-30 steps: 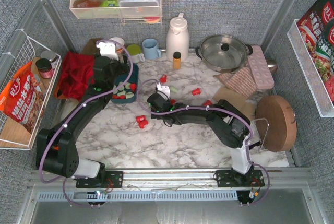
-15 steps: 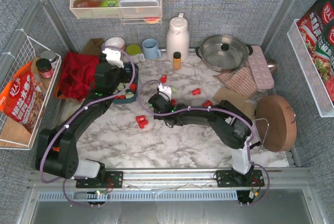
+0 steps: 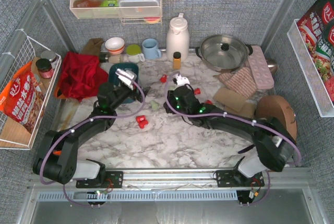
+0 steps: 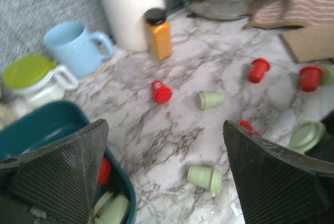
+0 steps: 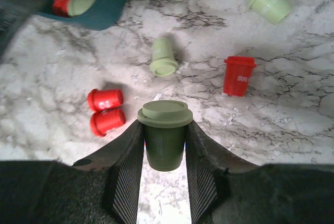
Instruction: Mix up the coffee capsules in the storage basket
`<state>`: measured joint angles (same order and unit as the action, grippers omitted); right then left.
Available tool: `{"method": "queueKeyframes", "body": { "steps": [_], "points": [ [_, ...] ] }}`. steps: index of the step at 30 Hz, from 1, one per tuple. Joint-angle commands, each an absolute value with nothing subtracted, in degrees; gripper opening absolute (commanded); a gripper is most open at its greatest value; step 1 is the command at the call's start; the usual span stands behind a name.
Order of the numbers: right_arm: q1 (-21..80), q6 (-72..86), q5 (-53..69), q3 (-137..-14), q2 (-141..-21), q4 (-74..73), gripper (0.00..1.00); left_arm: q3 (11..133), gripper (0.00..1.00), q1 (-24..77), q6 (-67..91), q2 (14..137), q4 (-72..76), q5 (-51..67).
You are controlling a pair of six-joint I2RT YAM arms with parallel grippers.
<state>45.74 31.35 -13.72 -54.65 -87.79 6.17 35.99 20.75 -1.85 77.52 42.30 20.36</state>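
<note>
Red capsule (image 4: 162, 92) — near amber bottle (image 4: 159, 38).

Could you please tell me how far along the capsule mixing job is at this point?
Done: some red and green capsules lie together in the teal storage basket. In hand: the right gripper is shut on a green capsule; the left gripper is open and empty by the basket. Left: loose capsules on the marble table, including a red pair.
</note>
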Motion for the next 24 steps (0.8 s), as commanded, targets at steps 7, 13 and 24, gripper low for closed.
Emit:
{"method": "queueKeyframes", "body": {
  "steps": [7, 13, 24],
  "points": [
    [44.1, 29.4, -6.3, -51.6, -74.5, 7.5, 0.35, 29.6, 0.99, 27.9, -16.5, 77.9, 57.8, 41.9],
    [43.7, 29.5, -4.7, -50.9, -71.4, 8.1, 0.35, 28.9, 0.99, 31.7, -19.3, 77.0, 57.5, 41.7],
    [43.6, 32.8, 1.5, -49.4, -73.0, 15.8, 0.35, 27.2, 0.99, 38.0, -22.8, 77.8, 60.2, 36.6]
  ]
}}
